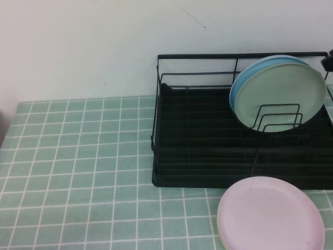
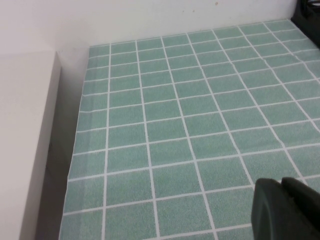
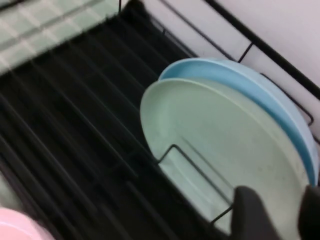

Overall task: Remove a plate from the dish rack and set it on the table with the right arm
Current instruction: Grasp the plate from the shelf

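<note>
Hovering right hand (image 3: 278, 196), parted, at plate (image 3: 215, 130) behind wire loops (image 3: 200, 172); left hand (image 2: 287, 210) over table (image 2: 175, 125), unclear

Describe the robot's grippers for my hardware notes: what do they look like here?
Little shows. The right gripper has dark grey, rounded matte fingers, seen near the mint-green plate. The left gripper shows two tapered black matte finger tips over the table. No cables or markings are visible.

Kitchen-style tabletop (staged-looking): dish rack (image 1: 208, 140), plates, checked cloth, bare wall.
</note>
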